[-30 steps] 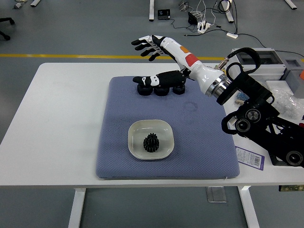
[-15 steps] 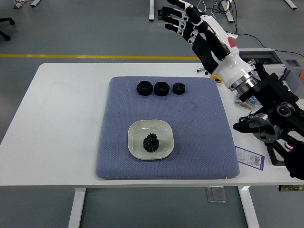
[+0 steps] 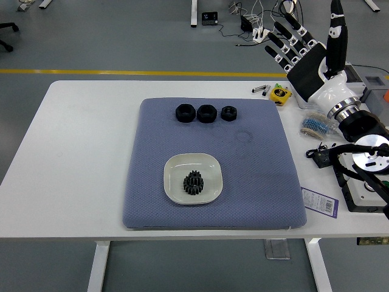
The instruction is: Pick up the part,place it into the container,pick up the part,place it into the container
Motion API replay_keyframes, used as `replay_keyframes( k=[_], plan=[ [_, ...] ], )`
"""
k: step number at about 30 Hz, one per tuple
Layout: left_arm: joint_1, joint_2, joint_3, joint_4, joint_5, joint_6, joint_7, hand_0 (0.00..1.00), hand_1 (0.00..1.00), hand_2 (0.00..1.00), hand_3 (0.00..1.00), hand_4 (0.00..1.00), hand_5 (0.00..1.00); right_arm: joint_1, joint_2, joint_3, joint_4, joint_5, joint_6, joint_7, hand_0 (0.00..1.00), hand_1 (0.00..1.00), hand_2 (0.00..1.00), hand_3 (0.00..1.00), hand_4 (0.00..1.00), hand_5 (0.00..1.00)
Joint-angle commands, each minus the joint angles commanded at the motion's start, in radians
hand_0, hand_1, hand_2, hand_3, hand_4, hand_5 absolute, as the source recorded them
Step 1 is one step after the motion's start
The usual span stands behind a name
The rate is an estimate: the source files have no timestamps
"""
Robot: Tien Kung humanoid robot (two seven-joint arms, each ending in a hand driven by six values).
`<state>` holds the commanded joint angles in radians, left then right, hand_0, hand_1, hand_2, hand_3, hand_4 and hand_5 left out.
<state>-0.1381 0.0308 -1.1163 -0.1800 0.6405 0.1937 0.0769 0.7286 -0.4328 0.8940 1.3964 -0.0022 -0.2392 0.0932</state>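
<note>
Three black round parts (image 3: 206, 113) lie in a row at the far edge of the blue-grey mat (image 3: 261, 182). A white dish (image 3: 176, 169) sits on the mat's near middle and holds one black gear (image 3: 193, 182). My right hand (image 3: 307, 45) is raised high over the table's far right corner, fingers spread, palm toward me, holding nothing. It is far from the parts and the dish. My left arm is out of view.
On the table's right side lie a small yellow object (image 3: 280, 93), a blue brush-like item (image 3: 315, 125), a black cable piece (image 3: 319, 154) and a purple-printed card (image 3: 318, 201). Grey boxes (image 3: 372, 82) stand at the far right.
My right hand was already high above the table and has swung slightly up and to the right, away from the mat. The parts and gear have not moved.
</note>
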Motion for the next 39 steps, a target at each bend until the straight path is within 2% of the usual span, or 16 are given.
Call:
replay_keyframes(
  k=[2,5,6,9,14,25,39],
  plan=[
    [-0.001,0.0,0.002,0.0,-0.004,0.0,-0.001,0.71,0.627,0.641,0.567,0.618,0.699,0.002,-0.007,0.005,-0.03,-0.02,-0.04,-0.052,0.958,0.868,0.873,0.881,0.998,0.975],
    [-0.003,0.0,0.007,0.0,-0.01,-0.001,-0.002,0.71,0.627,0.641,0.567,0.618,0.699,0.004,-0.015,0.009,-0.07,-0.025,-0.074,-0.08,0.958,0.868,0.873,0.881,0.998,0.975],
    [-0.004,0.0,0.009,0.0,-0.012,-0.001,-0.003,0.71,0.627,0.642,0.567,0.617,0.701,0.005,-0.017,0.01,-0.083,-0.028,-0.08,-0.083,0.932,0.853,0.849,0.843,0.998,0.998],
    [-0.006,0.0,0.012,0.0,-0.016,-0.001,-0.004,0.71,0.627,0.642,0.567,0.617,0.701,0.01,-0.022,0.015,-0.126,-0.056,-0.085,-0.094,0.932,0.853,0.849,0.843,0.998,0.998],
    [-0.012,-0.001,0.018,0.0,-0.029,0.0,-0.007,0.71,0.626,0.639,0.567,0.617,0.702,0.018,-0.033,0.021,-0.181,-0.127,-0.039,-0.112,0.933,0.854,0.851,0.84,0.998,0.998],
    [-0.017,-0.005,0.028,0.0,-0.038,0.001,-0.008,0.71,0.627,0.64,0.569,0.617,0.702,0.017,-0.039,0.031,-0.278,-0.289,0.069,-0.096,0.928,0.851,0.848,0.839,0.998,0.997],
    [-0.012,-0.01,0.038,0.0,-0.041,0.002,-0.007,0.71,0.627,0.641,0.569,0.619,0.703,0.0,-0.041,0.059,-0.322,-0.409,0.104,-0.068,0.925,0.844,0.842,0.832,0.998,0.995]
  ],
)
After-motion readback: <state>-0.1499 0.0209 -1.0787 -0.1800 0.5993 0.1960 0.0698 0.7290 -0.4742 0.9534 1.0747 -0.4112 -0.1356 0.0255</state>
